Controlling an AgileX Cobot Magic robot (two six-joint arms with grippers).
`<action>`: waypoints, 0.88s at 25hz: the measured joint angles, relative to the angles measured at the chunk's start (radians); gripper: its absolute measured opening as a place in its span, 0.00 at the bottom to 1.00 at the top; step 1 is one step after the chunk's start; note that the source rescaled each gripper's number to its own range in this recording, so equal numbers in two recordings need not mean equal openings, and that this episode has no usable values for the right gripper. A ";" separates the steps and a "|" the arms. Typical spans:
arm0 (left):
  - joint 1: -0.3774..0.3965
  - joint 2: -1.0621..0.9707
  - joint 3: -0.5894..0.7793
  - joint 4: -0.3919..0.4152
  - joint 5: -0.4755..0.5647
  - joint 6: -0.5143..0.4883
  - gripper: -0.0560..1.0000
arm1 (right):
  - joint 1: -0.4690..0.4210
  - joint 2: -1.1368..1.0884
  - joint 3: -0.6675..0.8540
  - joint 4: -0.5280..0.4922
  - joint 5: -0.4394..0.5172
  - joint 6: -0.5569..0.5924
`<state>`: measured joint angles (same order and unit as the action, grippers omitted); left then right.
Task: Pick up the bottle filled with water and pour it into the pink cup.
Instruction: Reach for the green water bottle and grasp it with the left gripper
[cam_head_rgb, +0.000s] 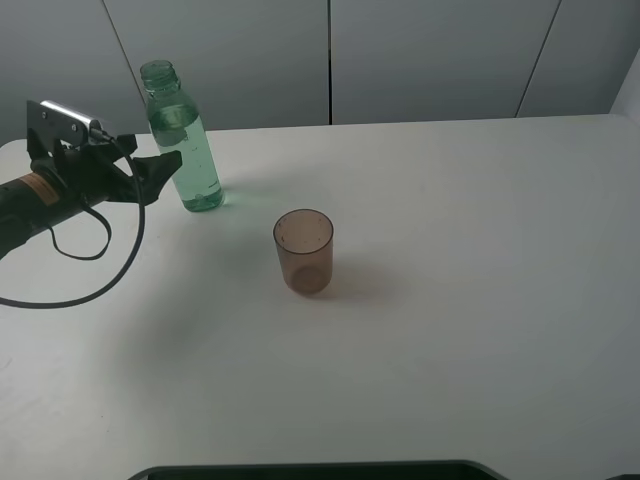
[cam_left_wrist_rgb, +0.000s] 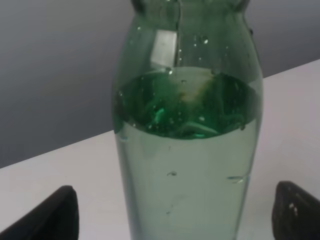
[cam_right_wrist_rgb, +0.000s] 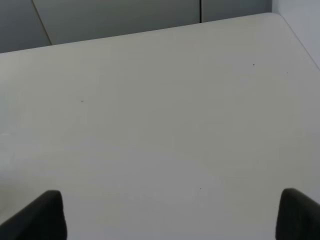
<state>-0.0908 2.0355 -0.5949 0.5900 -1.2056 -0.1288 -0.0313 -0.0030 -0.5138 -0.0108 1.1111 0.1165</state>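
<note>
The left gripper (cam_head_rgb: 168, 165) is level with the lower half of the bottle (cam_head_rgb: 185, 150), its jaws spread as wide as they go and gripping nothing. In the left wrist view the bottle fills the middle, with a dark fingertip (cam_left_wrist_rgb: 50, 215) off to each side and bare table showing in both gaps, so no contact has been made. The bottle stands upright near the back left of the table (cam_head_rgb: 450, 300), uncapped, with water up to about its shoulder. The pink cup (cam_head_rgb: 304, 250) stands upright in front of it and to the right, well apart, and looks empty (a few droplets or specks show on its inner wall, nothing more). The right gripper (cam_right_wrist_rgb: 172, 215) is also wide open over bare table, holding nothing.

By my judgement the approach is still under way. Closing on the bottle, lifting it, carrying it over the cup and tipping it are all left to do.
</note>
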 joint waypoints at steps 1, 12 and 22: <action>0.000 0.006 -0.006 0.000 0.000 0.000 1.00 | 0.000 0.000 0.000 0.000 0.000 -0.002; -0.051 0.081 -0.112 0.012 0.000 0.000 1.00 | 0.000 0.000 0.000 0.000 0.000 -0.002; -0.104 0.185 -0.244 -0.014 -0.002 -0.002 1.00 | 0.000 0.000 0.000 0.000 0.000 -0.002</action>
<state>-0.1947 2.2206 -0.8391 0.5763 -1.2075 -0.1309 -0.0313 -0.0030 -0.5138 -0.0108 1.1111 0.1146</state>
